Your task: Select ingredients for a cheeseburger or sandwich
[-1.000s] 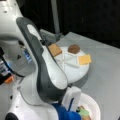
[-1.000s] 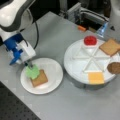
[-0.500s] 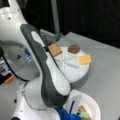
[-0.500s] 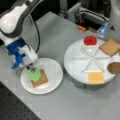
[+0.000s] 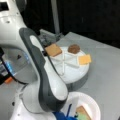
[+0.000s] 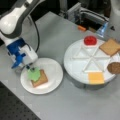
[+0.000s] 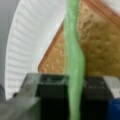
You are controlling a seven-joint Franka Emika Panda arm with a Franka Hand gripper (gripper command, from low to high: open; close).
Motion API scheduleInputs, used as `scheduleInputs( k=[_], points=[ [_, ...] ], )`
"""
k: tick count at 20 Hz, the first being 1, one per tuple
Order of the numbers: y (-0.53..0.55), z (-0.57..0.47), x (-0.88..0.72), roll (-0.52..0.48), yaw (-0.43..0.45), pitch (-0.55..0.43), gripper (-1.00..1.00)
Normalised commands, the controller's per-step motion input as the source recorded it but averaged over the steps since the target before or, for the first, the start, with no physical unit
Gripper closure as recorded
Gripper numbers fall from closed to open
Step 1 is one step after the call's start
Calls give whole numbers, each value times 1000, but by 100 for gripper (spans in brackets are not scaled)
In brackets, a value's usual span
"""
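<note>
In a front view my gripper (image 6: 28,67) hangs over the left part of the white plate (image 6: 53,75), shut on the green lettuce (image 6: 33,74). The lettuce rests against a brown toast square (image 6: 42,79) lying on that plate. The wrist view shows the lettuce (image 7: 73,57) edge-on between my dark fingers (image 7: 50,93), with the toast (image 7: 100,50) just beyond it. On the divided round tray (image 6: 77,60) lie a red tomato disc (image 6: 90,40), another toast square (image 6: 110,47), a brown patty (image 6: 114,68) and yellow cheese (image 6: 96,78).
In a front view my own arm (image 5: 47,82) fills the foreground and hides most of the plate (image 5: 92,102). Behind it stands the tray (image 5: 75,72) with toast (image 5: 53,50), patty (image 5: 74,48) and cheese (image 5: 84,59). Grey equipment (image 6: 87,15) stands at the table's far side.
My gripper has shifted a little down and right over the plate, keeping the lettuce against the toast. Nothing on the tray has moved.
</note>
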Motion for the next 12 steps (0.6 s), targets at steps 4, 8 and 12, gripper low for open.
scheduleInputs(
  k=[4,8,12],
  points=[
    [-79,-151,114,98,82,-98,100],
    [-47,-129,113,141,64,-122,100],
    [-46,-100,96,138,48,-134,100]
  ],
)
